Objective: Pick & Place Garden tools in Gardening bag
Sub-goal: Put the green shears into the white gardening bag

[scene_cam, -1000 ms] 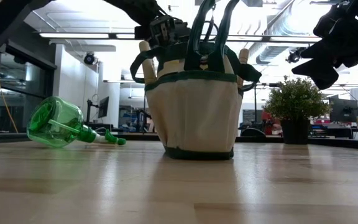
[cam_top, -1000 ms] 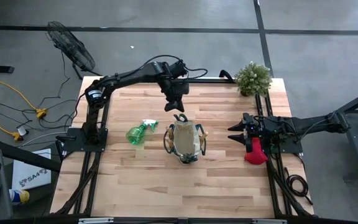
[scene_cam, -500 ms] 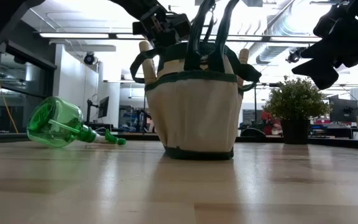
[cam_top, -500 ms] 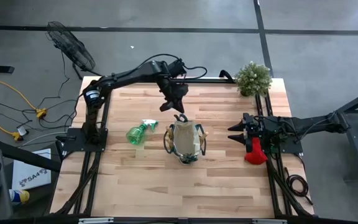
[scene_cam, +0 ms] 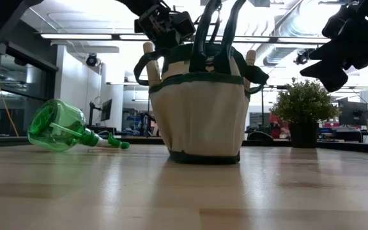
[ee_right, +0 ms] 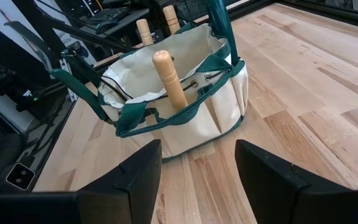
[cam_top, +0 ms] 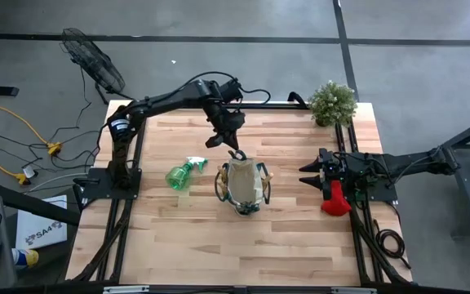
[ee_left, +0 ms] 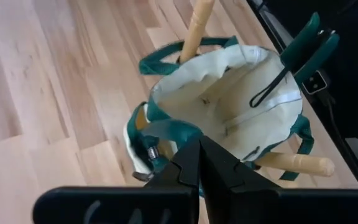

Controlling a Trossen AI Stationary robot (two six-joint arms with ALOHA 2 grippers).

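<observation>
Left claw (cam_top: 216, 140) higher, farther from bag (cam_top: 242, 186)

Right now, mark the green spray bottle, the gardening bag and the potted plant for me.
green spray bottle (cam_top: 179, 175): high view, on its round green body.
gardening bag (scene_cam: 200, 121): low view, on the beige front wall.
potted plant (cam_top: 332, 102): high view, on the bushy foliage.

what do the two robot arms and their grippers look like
Both arms are dark, nearly black, made of slim jointed links with black cables looped along them. The left gripper ends in two flat, pointed black fingers. The right gripper has two broad, angular black fingers. No markings are legible on either.
</observation>
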